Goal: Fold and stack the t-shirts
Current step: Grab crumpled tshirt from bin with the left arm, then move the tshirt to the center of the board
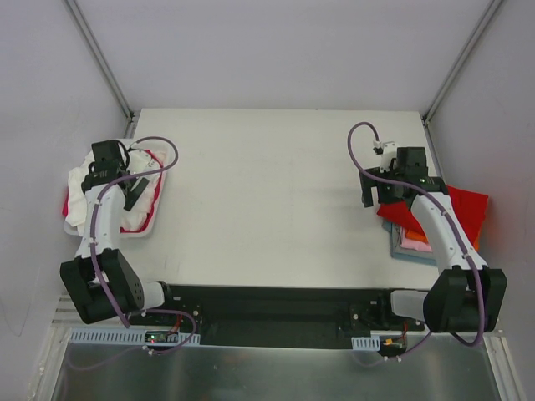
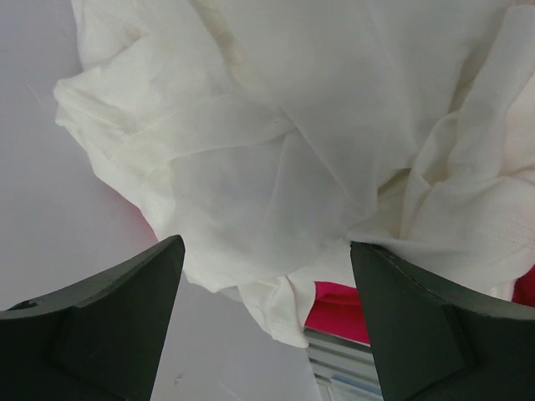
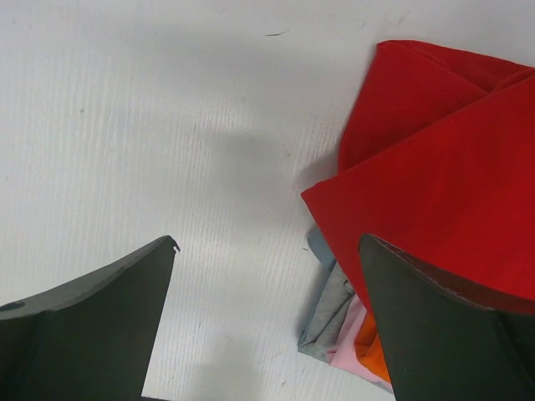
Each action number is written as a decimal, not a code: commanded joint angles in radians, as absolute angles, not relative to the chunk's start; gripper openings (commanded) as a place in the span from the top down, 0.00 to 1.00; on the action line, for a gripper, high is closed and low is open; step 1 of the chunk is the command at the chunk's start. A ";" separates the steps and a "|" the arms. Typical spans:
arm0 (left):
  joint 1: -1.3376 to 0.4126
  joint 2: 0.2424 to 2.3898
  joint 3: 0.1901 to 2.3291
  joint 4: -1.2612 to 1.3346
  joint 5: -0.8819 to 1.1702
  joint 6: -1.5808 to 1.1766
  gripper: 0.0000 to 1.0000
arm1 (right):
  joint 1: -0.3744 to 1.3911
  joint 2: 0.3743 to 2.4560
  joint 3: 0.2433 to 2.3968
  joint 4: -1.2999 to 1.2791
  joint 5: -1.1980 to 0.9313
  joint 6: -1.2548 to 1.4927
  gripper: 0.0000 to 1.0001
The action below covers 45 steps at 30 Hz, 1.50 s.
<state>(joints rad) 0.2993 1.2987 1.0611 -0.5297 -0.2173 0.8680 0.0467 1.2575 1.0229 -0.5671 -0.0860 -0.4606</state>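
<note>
Both claws open.
L claw (image 2: 263,246) over 1 white tee (image 2: 292,125), 9 o'clock; R claw (image 3: 267,242) by 4-tee stack (image 3: 435,167), 3 o'clock.

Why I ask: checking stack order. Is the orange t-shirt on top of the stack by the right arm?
No, the red t-shirt lies on top, and the orange t-shirt only peeks out beneath its edge.
</note>
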 commanded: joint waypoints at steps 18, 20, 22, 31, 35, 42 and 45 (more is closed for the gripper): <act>0.390 1.444 1.042 -0.471 -0.086 0.896 1.00 | 0.051 1.281 1.072 -0.580 -0.055 -0.469 0.04; 0.388 1.421 1.048 -0.471 -0.074 0.887 1.00 | 0.051 1.288 1.072 -0.580 -0.057 -0.471 0.03; 0.385 1.361 1.058 -0.471 -0.026 0.870 1.00 | 0.051 1.295 1.074 -0.580 -0.058 -0.471 0.04; 0.379 1.040 1.256 -0.471 0.390 0.643 1.00 | 0.052 1.331 1.077 -0.578 -0.034 -0.477 0.03; 0.371 0.977 1.406 -0.471 0.560 0.519 1.00 | 0.051 1.335 1.075 -0.578 -0.034 -0.477 0.04; 0.370 0.976 1.696 -0.471 0.727 0.348 1.00 | 0.051 1.345 1.074 -0.578 -0.021 -0.482 0.03; 0.370 0.999 1.802 -0.472 0.808 0.289 1.00 | 0.051 1.347 1.072 -0.577 -0.021 -0.482 0.04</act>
